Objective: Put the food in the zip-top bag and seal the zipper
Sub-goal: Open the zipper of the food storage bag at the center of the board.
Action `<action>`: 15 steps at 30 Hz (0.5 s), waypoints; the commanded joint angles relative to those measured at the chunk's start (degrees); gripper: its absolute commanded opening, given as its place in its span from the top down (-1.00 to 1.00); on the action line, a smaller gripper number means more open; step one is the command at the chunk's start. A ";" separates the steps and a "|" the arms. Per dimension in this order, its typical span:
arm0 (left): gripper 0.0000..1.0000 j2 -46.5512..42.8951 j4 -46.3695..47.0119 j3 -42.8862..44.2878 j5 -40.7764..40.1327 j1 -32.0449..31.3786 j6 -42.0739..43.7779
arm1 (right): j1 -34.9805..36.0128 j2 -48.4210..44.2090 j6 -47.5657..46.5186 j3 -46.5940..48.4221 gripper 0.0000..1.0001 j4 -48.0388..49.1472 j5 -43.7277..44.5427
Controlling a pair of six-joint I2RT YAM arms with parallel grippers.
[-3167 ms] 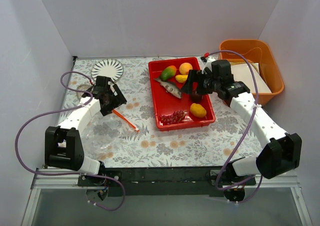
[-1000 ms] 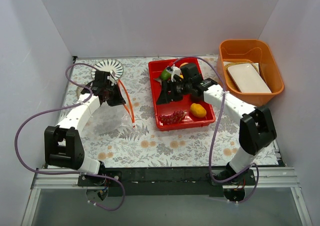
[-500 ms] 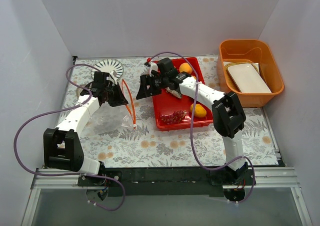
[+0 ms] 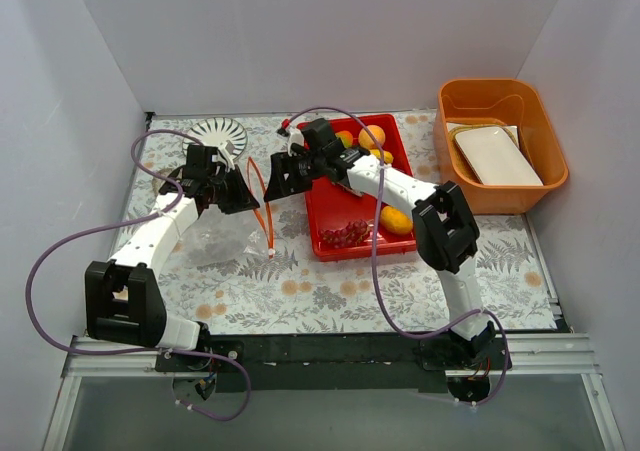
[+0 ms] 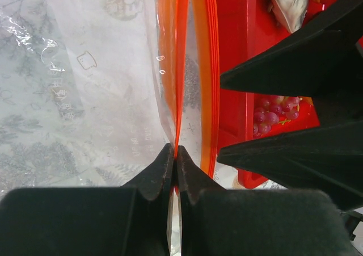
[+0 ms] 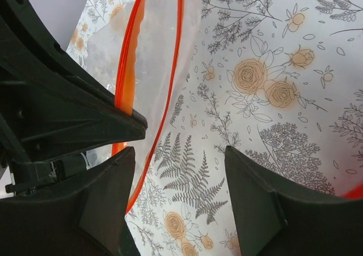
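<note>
While tight on the zipper (image 5: 177,68), left hand (image 5: 174,154) at nine o'clock of spread right hand (image 6: 180,152), table (image 6: 272,68) in its gap, red tray (image 5: 238,40) edge at three.

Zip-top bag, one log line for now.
left gripper: shut on zipper | right gripper: open by zipper | grapes: in red tray

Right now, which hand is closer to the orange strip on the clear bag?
Left. The left hand is pinched shut on the orange strip, touching it. The right hand is open just beside the mouth of the bag, with nothing gripped.
</note>
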 commanded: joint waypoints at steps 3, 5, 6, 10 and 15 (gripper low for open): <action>1.00 -3.21 0.85 -0.57 1.99 -0.12 -0.28 | 1.03 2.63 0.49 4.78 -0.26 0.66 0.36; 1.00 -3.48 0.85 -0.66 2.34 -0.12 -0.36 | 1.03 3.68 0.40 5.23 -0.22 0.48 0.18; 1.00 -3.74 0.85 -0.66 2.43 -0.12 -0.36 | 1.03 3.95 0.49 5.41 -0.04 0.66 -0.08; 1.00 -4.88 0.77 -0.84 1.55 -0.12 -0.71 | 1.03 4.92 0.84 6.02 0.61 1.53 -0.79; 0.86 -5.23 0.06 -0.66 -0.30 -0.12 -1.42 | 1.11 4.92 1.72 5.50 0.95 2.24 -0.35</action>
